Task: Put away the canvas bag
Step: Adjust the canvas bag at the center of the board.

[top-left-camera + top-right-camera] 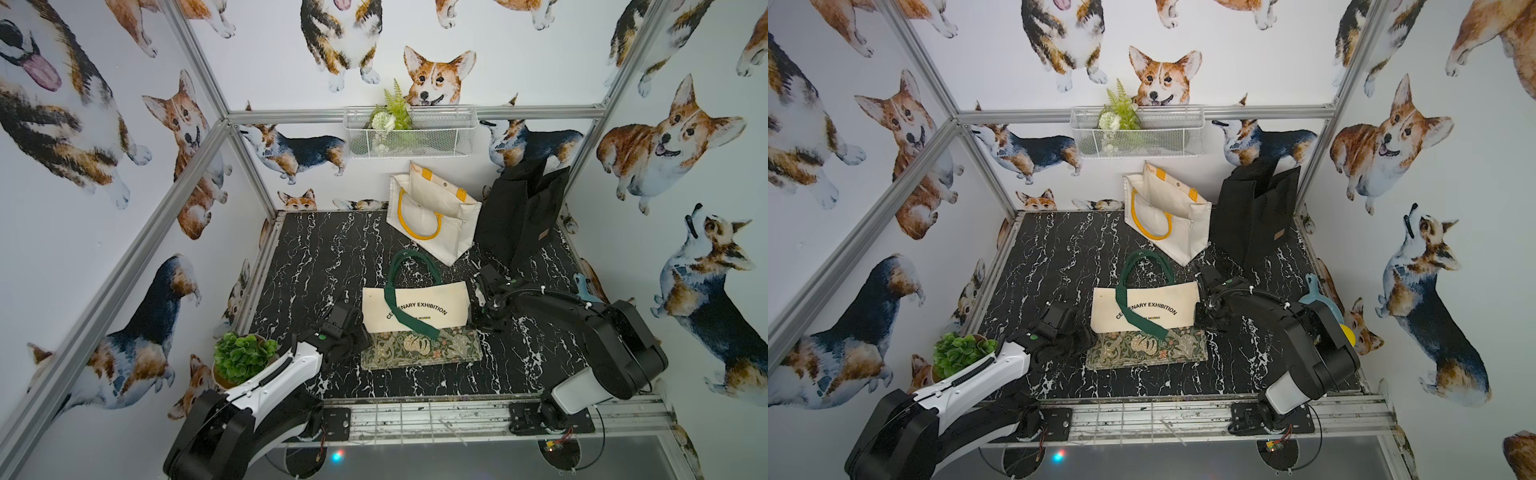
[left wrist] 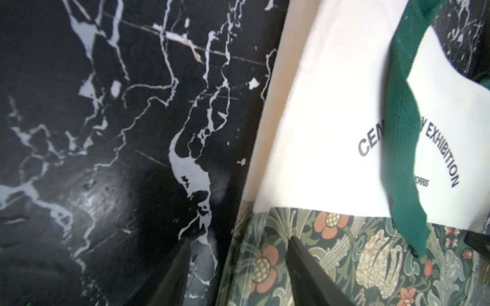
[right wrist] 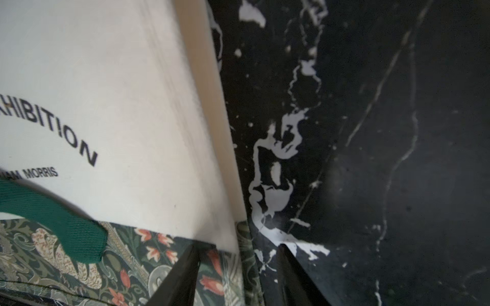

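So the canvas bag [image 1: 415,309] lies flat in the middle of the desk [image 1: 316,257], with its cream part at the back and its flowery part at the front. One green handle [image 1: 411,322] is flopped across the words. The left gripper [image 2: 238,239] sits at one side edge of the bag and the right gripper [image 3: 238,246] at the other. Both have their fingers [image 2: 307,267] spread apart and pinch nothing. On each side one finger is over the flowery cloth and one is over the bare desk. I think the job now is to get a good hold of both sides. To do that well, each outer finger should slide under the cloth edge. Then both grippers should close together, so the bag comes up level and does not sag. The loose handle could catch, so lift slowly. Lots of desk is free on the left, but only a narrow strip at the front. The back right is crowded, because a white tote [image 1: 432,212] and a black bag [image 1: 519,216] stand there, near the right arm. A potted plant [image 1: 243,357] is close to the left arm, so that elbow should not swing wide. A wire basket [image 1: 409,133] hangs on the back wall.
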Available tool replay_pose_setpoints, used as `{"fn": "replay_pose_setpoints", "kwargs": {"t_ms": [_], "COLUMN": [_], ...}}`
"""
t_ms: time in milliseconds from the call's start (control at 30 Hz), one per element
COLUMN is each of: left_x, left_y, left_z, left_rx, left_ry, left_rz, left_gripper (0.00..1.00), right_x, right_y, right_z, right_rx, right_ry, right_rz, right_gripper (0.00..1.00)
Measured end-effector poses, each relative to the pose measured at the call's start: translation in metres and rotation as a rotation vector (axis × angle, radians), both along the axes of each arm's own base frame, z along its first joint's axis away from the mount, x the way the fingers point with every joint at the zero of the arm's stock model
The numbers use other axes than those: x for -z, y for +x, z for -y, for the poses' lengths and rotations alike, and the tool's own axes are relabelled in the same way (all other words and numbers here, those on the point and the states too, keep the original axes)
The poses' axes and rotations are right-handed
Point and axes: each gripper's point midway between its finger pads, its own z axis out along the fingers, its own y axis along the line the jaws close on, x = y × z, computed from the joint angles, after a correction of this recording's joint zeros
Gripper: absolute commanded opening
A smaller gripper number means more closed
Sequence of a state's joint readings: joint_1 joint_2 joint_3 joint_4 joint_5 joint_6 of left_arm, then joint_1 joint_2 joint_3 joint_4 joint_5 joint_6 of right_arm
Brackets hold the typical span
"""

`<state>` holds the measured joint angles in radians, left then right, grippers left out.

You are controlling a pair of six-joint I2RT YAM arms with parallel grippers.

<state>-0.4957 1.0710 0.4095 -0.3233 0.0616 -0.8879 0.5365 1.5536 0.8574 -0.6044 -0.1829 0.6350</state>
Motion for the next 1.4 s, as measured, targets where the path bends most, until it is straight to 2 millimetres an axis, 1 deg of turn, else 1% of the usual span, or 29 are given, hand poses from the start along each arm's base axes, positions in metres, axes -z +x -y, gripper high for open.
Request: {"fn": "replay_pose_setpoints", "kwargs": {"t_ms": [167, 233, 367, 467, 600, 767, 967, 1067, 1133, 1200, 1267, 1333, 1400], "left_x": [0.0, 0.0, 0.002, 0.003, 0.003, 0.003, 0.008, 0.009, 0.008, 0.008, 0.007, 0.005, 0.001], "left_y": [0.008, 0.013, 0.021, 0.022, 0.018, 0.007, -0.007, -0.01, -0.01, -0.011, -0.011, -0.012, -0.015], "left_z": [0.003, 0.005, 0.008, 0.009, 0.004, -0.005, -0.018, -0.022, -0.022, -0.022, -0.021, -0.019, -0.014], "left_rx": [-0.006, -0.004, 0.005, 0.01, 0.012, 0.013, -0.011, -0.024, -0.03, -0.032, -0.034, -0.029, -0.012], "left_ry": [0.005, 0.01, 0.019, 0.025, 0.045, 0.062, 0.075, 0.074, 0.067, 0.061, 0.053, 0.039, 0.022], "left_rz": [0.002, 0.004, -0.002, -0.008, -0.013, -0.008, 0.008, 0.021, 0.029, 0.036, 0.037, 0.036, 0.015], "left_gripper": [0.59, 0.56, 0.45, 0.34, 0.3, 0.3, 0.29, 0.29, 0.29, 0.31, 0.38, 0.47, 0.55], "right_x": [-0.001, -0.001, 0.002, 0.004, 0.009, 0.013, 0.014, 0.014, 0.014, 0.013, 0.01, 0.008, 0.003], "right_y": [0.008, 0.009, 0.009, 0.007, 0.003, -0.001, -0.006, -0.007, -0.008, -0.008, -0.009, -0.016, -0.026], "right_z": [-0.007, -0.009, -0.013, -0.017, -0.019, -0.028, -0.05, -0.057, -0.059, -0.059, -0.059, -0.056, -0.046], "right_rx": [-0.002, -0.003, -0.01, -0.014, -0.004, -0.02, -0.059, -0.051, -0.041, -0.026, -0.022, -0.02, -0.016], "right_ry": [0.019, 0.026, 0.048, 0.074, 0.099, 0.13, 0.173, 0.201, 0.212, 0.225, 0.229, 0.219, 0.183], "right_rz": [0.013, 0.015, 0.005, -0.003, -0.003, 0.033, 0.115, 0.168, 0.192, 0.211, 0.221, 0.202, 0.168], "right_gripper": [0.49, 0.48, 0.43, 0.4, 0.4, 0.4, 0.39, 0.4, 0.4, 0.42, 0.44, 0.46, 0.48]}}
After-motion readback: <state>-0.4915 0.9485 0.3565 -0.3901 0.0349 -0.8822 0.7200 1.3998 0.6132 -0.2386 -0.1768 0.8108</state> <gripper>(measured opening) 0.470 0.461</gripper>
